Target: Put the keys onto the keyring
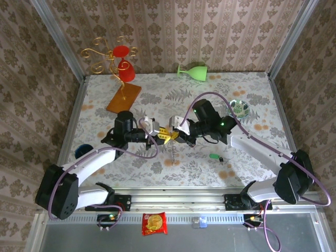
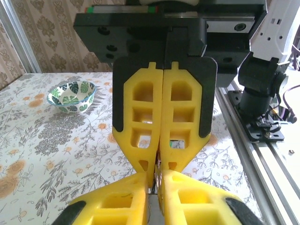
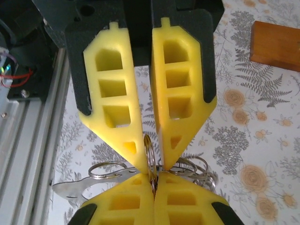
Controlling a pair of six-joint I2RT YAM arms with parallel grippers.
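1. Left of the bowl (image 1: 240,107), the left gripper (image 1: 165,135) and right gripper (image 1: 178,135) meet tip to tip over the keyring (image 3: 151,161), barring mid-table.
2. Near-left of the bowl, keys (image 1: 217,157) lie on open table (image 1: 157,100).
3. Far-left of the bowl lies a tipped goblet (image 1: 193,70), with bare cloth between.
4. Well left of the bowl, a stand (image 1: 118,73) fills the far corner.

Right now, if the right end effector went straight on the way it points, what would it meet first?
The left end effector: its yellow fingertips face the right end effector tip to tip, with a metal ring between them, so contact seems immediate.
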